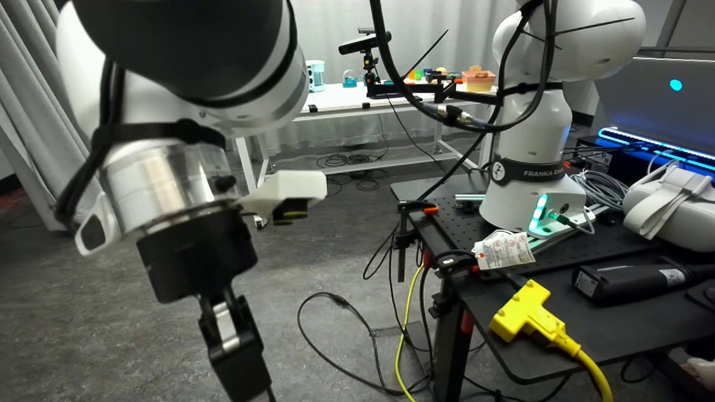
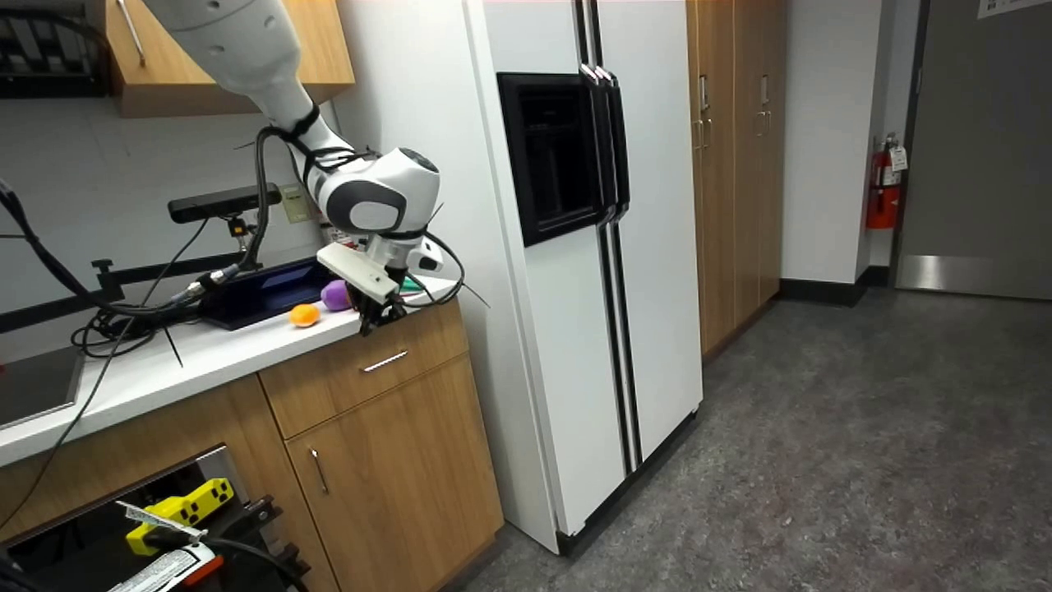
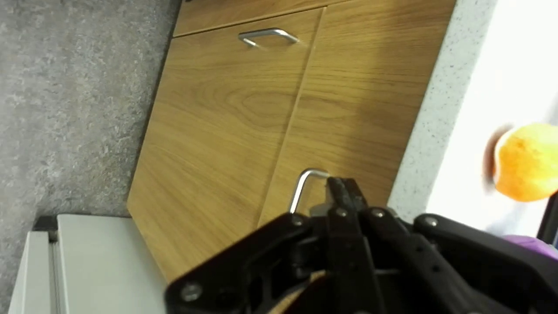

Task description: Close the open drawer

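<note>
The drawer shows only as its wood front (image 2: 329, 385), with a silver bar handle (image 2: 385, 361), under the countertop beside the fridge. The front looks flush with the cabinet, and its white inside is hidden. The wrist view shows the same drawer front (image 3: 348, 109) and part of its handle (image 3: 300, 189). My gripper (image 3: 346, 187) has its fingertips together with nothing seen between them. In that view the tips overlap the far end of the handle; I cannot tell if they touch. In the second exterior view the gripper (image 1: 243, 363) points down, near the counter's front edge (image 2: 368, 319).
A white countertop (image 2: 209, 355) holds an orange fruit (image 2: 304, 315), a purple object (image 2: 335, 295) and a dark blue tray (image 2: 267, 292). A cabinet door (image 2: 403, 469) with a handle is below the drawer. The white fridge (image 2: 567, 329) stands close to one side.
</note>
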{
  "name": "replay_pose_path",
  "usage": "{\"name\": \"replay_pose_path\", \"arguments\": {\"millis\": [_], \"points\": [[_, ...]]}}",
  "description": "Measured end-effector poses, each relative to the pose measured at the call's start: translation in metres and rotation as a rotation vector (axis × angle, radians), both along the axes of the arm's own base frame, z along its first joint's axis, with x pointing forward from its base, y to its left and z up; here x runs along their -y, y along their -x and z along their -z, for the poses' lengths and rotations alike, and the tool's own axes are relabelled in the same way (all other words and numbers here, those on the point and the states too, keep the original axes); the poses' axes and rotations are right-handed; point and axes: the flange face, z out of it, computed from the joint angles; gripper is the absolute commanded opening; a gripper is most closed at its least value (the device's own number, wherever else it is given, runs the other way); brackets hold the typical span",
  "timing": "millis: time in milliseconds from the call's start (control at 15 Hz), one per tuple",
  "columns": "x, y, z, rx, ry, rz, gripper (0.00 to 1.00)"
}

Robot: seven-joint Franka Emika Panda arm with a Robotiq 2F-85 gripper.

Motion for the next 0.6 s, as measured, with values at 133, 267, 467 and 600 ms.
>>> {"name": "replay_pose_path", "arguments": {"millis": [133,267,467,600], "points": [[0.008,-0.002,-0.027,0.058,0.006,-0.039,0.00],[0.011,-0.003,-0.053,0.134,0.012,-0.085,0.00],[0.011,0.000,-0.086,0.239,0.018,-0.159,0.00],[0.010,0.003,-0.102,0.290,0.020,-0.197,0.00]]}}
